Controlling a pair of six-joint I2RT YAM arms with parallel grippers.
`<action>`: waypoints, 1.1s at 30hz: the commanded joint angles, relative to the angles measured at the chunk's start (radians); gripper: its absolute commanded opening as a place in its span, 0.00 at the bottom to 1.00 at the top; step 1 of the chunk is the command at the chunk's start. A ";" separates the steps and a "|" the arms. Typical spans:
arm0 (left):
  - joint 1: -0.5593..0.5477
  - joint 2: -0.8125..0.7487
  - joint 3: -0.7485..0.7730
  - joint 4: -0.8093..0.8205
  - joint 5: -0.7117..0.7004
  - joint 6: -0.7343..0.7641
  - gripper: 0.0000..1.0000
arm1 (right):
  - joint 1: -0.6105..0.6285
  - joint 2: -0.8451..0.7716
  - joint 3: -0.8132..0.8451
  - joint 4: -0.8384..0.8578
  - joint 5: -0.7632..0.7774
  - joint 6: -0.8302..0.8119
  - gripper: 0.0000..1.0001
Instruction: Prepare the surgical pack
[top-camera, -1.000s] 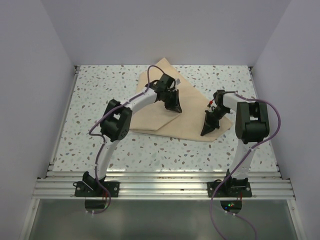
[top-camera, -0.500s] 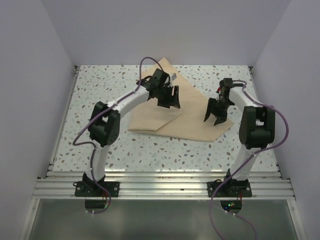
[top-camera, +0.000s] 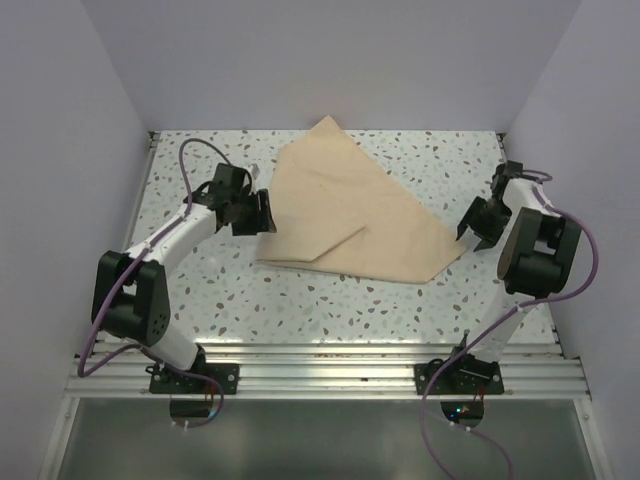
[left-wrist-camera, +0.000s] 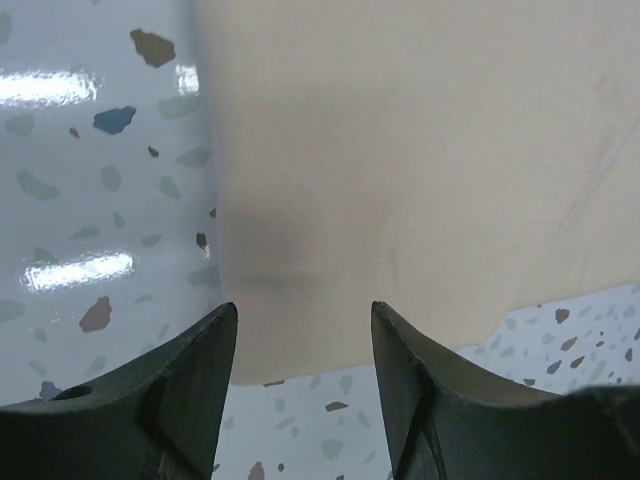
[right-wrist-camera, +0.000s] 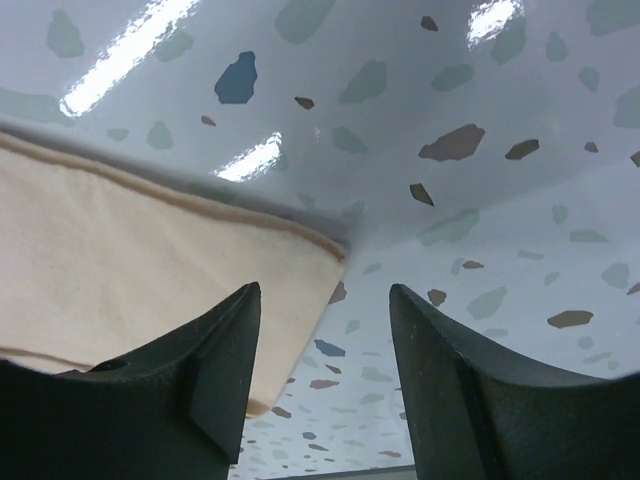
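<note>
The surgical pack (top-camera: 345, 205) is a big tan wrap lying flat on the speckled table, with one flap folded over near its front. My left gripper (top-camera: 263, 213) hovers at the wrap's left edge, open, with nothing between its fingers. In the left wrist view the left gripper (left-wrist-camera: 303, 310) frames the wrap's (left-wrist-camera: 420, 170) front left corner. My right gripper (top-camera: 472, 228) sits just off the wrap's right corner, open and empty. In the right wrist view the right gripper (right-wrist-camera: 325, 290) has that hemmed corner of the wrap (right-wrist-camera: 150, 260) beside its left finger (right-wrist-camera: 215, 350).
White walls (top-camera: 60, 150) close in the table on the left, back and right. An aluminium rail (top-camera: 320, 370) runs along the near edge, where both arm bases are bolted. Purple cables loop off each arm.
Both grippers went from shut to open. The left arm swung left off the wrap to its left edge. The right arm swung right to the wrap's right corner.
</note>
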 joint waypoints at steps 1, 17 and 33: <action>0.042 -0.038 -0.052 0.034 -0.027 0.035 0.59 | -0.024 0.058 0.028 0.054 -0.027 -0.002 0.57; 0.113 0.069 -0.123 0.089 0.065 0.027 0.51 | -0.027 0.091 -0.106 0.157 -0.204 0.004 0.40; 0.114 0.115 -0.146 0.114 0.122 0.033 0.50 | -0.022 0.100 -0.093 0.186 -0.245 -0.015 0.00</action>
